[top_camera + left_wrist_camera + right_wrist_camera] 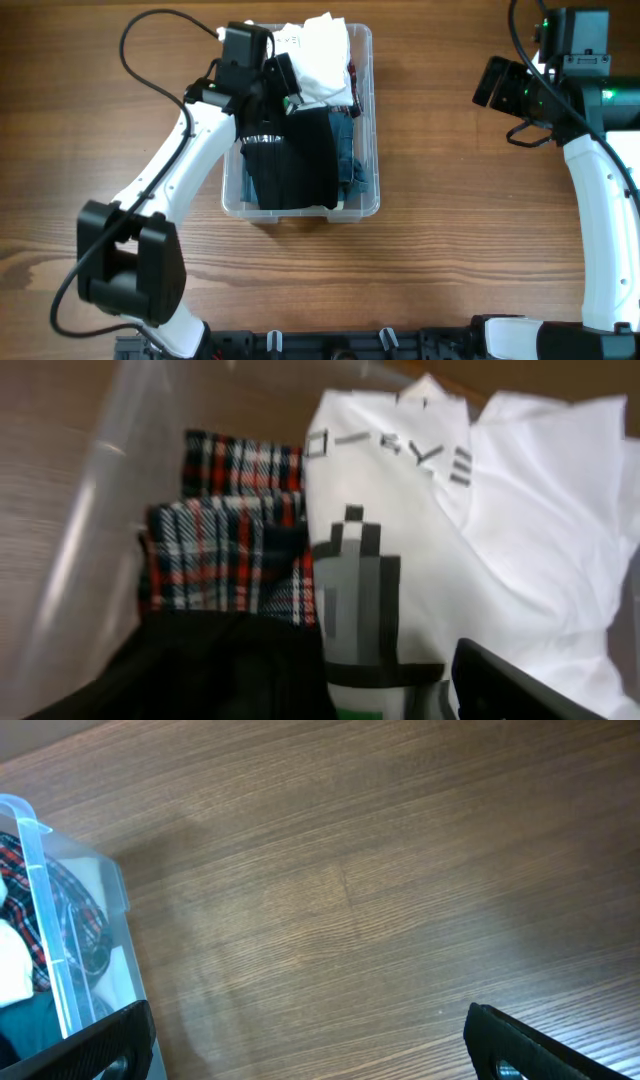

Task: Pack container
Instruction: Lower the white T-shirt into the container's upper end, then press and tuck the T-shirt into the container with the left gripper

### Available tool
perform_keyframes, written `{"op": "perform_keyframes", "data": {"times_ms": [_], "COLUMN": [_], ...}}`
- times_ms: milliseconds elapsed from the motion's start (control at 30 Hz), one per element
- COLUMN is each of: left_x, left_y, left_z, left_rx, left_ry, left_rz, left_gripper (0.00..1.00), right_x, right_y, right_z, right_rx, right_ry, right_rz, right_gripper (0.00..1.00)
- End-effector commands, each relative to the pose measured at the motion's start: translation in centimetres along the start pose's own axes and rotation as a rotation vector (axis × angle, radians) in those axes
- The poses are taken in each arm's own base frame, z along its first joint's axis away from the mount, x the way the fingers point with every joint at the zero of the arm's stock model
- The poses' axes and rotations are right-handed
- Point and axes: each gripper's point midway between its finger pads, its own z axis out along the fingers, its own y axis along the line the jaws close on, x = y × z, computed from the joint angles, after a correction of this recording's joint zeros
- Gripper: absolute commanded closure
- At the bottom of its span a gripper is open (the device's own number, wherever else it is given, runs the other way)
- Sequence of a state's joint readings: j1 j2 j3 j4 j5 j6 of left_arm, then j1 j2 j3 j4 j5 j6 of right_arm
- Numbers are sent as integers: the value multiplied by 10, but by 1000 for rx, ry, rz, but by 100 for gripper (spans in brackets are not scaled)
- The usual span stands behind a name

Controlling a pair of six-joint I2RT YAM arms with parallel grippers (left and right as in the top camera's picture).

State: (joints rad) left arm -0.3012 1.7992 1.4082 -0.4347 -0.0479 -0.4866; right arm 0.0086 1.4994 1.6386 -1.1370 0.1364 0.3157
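Left hand [282, 88] over container [372, 110] rim, opening; right hand [310, 1045] open over table [380, 870], well apart.

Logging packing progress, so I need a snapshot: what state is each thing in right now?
container, open-topped, nearly full.
white shirt, folded, inside at one end.
black garment, folded, on top inside.
left gripper, above the white shirt, jaws opening.
right gripper, open, empty, over the table.

A: Overhead?
B: Straight down on the whole table [450, 200].
A: The wrists?
B: Left close above the container [370, 120]; right farther off, sharing its wall at frame-left.
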Motion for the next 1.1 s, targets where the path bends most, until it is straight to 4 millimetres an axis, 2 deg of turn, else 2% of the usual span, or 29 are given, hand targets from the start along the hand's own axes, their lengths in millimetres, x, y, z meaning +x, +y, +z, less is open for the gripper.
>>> {"op": "perform_keyframes", "data": {"times_ms": [0, 67, 100, 167, 200, 233, 333, 633, 833, 1067], "left_x": [-35, -40, -43, -48, -52, -54, -58, -41, -30, -50], "left_y": [-6, -13, -18, -27, -34, -38, -58, -104, -112, -121], "left_z": [-45, -56, -64, -75, -81, -85, -93, -100, -101, -127], "left_rx": [13, 31, 47, 76, 97, 110, 166, 289, 322, 267], "left_ry": [-132, -153, -170, -201, -223, -237, -273, -261, -187, -119], "left_rz": [23, 26, 29, 33, 36, 38, 51, 107, 124, 164], "left_gripper": [16, 19, 25, 54, 81, 94, 96, 96, 97, 96], "right_x": [-2, -2, -2, -2, -2, -2, -2, -2, -2, -2], "right_y": [-2, -2, -2, -2, -2, -2, -2, -2, -2, -2], "right_z": [1, 1, 1, 1, 1, 1, 1, 1, 1, 1], "right_rx": [12, 12, 13, 12, 12, 12, 12, 12, 12, 12], "right_ry": [-7, -7, -7, -7, -7, -7, -7, -7, -7, -7], "right_rz": [-8, -8, -8, -8, -8, -8, -8, -8, -8, -8], "right_gripper": [0, 0, 0, 0, 0, 0, 0, 0, 0, 0]}}
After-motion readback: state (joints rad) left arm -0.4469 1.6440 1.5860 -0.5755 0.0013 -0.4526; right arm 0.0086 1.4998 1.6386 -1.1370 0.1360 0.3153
